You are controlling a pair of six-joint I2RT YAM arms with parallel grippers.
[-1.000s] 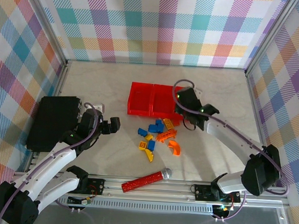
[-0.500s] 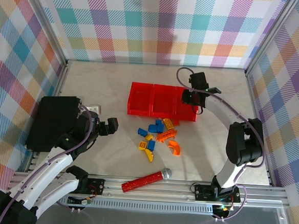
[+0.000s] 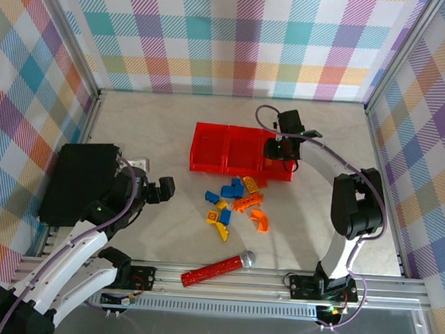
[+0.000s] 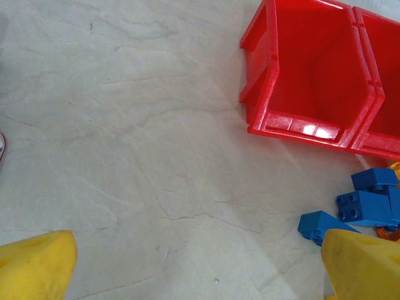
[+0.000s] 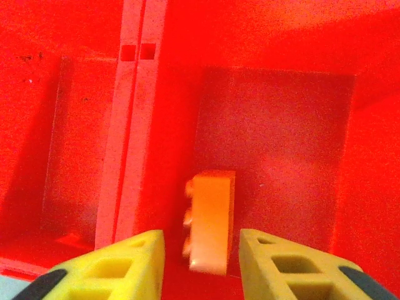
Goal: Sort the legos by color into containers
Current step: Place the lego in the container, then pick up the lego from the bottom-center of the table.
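Left fingers (image 4: 34, 262) wide, right (image 5: 112, 265) seemingly parted

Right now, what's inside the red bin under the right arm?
One orange brick, in the rightmost bin, between the right gripper's parted fingers, touching neither. The fingers cover the bin's near edge, so anything there is hidden.

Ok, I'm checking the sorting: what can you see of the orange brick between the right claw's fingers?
The small orange plastic brick is oblong and glossy, its round studs facing left in the right wrist view. It is inside the bright red plastic bin, between the right claw's yellow fingers, a gap on each side, so neither touches it. Its near end is blurred; whether it rests on the floor is unclear.
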